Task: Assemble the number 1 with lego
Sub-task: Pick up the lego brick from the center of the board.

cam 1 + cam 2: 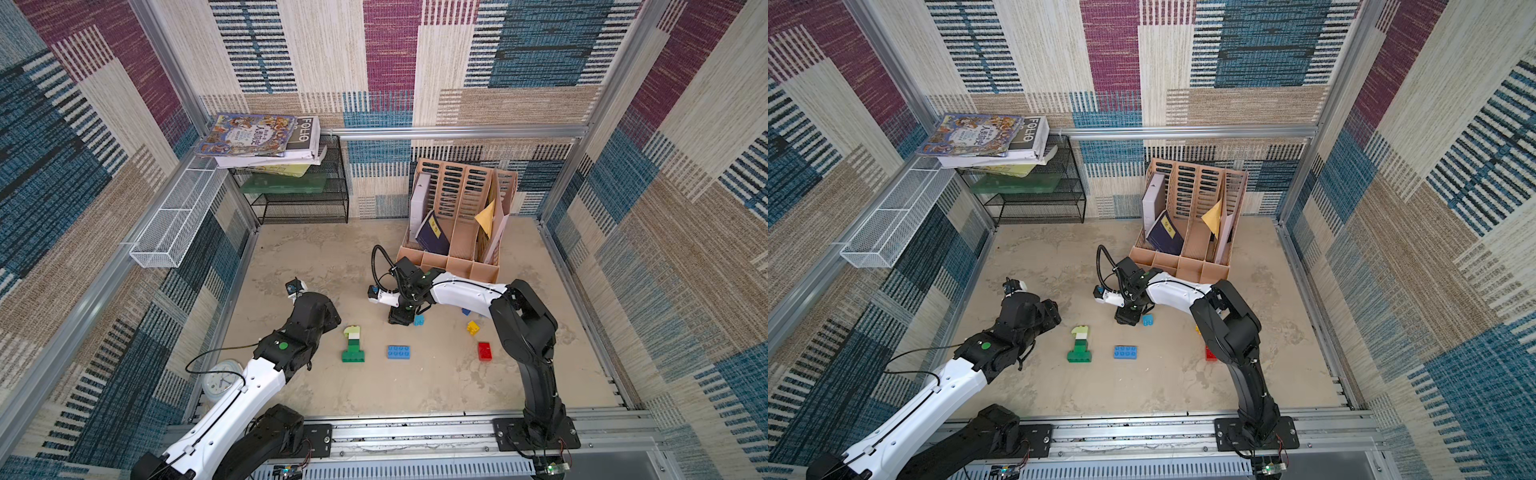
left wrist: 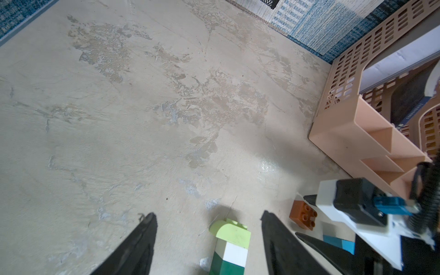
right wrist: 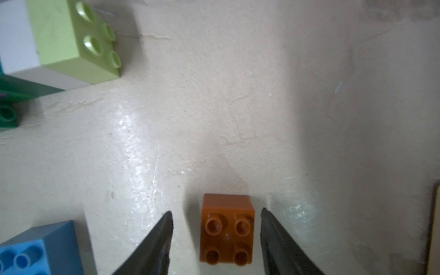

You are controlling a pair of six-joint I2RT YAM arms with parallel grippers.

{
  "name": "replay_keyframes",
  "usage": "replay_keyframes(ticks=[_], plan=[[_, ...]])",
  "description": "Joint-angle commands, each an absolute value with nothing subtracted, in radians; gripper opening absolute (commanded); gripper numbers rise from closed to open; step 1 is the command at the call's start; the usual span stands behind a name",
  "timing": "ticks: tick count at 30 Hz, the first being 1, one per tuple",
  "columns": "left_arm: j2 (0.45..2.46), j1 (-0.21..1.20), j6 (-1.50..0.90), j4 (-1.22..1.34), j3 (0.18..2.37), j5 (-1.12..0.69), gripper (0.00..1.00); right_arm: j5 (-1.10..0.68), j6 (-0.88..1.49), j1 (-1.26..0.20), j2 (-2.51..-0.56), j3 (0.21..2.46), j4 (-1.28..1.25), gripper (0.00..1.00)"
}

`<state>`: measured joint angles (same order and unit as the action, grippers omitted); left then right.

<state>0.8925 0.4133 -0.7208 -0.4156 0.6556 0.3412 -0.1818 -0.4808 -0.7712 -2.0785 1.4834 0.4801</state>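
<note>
Right gripper [image 3: 216, 211], jaws parted, is straddling the brown brick [image 3: 227, 228] near the stack [image 1: 353, 344]; both top views are hiding this brick. Left gripper [image 2: 209, 213], spread, is hovering beside the stack.

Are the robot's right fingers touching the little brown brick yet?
Apart. The right wrist view shows the brown brick sitting between the right gripper and its open fingers, with a gap showing on each side.

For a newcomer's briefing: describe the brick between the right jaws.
Find the peach file organizer at the table's back. Just before it, the right arm's jaws straddle a small square brick. It alone is brown, four-studded, with a light blue brick beside it.
</note>
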Motion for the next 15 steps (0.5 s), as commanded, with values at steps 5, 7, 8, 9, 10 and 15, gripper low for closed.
replay_keyframes(ticks=[5,7,8,9,10,15], plan=[[0.864,0.393,-0.685,-0.402,0.646,0.345,0.73,-0.154,-0.507,-0.780,-2.098,1.492,0.483,0.50],[0.864,0.388,-0.680,-0.397,0.644,0.341,0.72,-0.153,-0.513,-0.783,-2.098,1.488,0.484,0.45],[0.864,0.384,-0.678,-0.394,0.644,0.339,0.72,-0.154,-0.513,-0.782,-2.100,1.488,0.486,0.43],[0.866,0.382,-0.678,-0.391,0.642,0.338,0.73,-0.154,-0.514,-0.784,-2.100,1.488,0.486,0.42],[0.867,0.381,-0.677,-0.389,0.643,0.336,0.72,-0.155,-0.514,-0.783,-2.100,1.488,0.487,0.40],[0.874,0.373,-0.674,-0.345,0.630,0.307,0.72,-0.156,-0.511,-0.788,-2.085,1.481,0.494,0.33]])
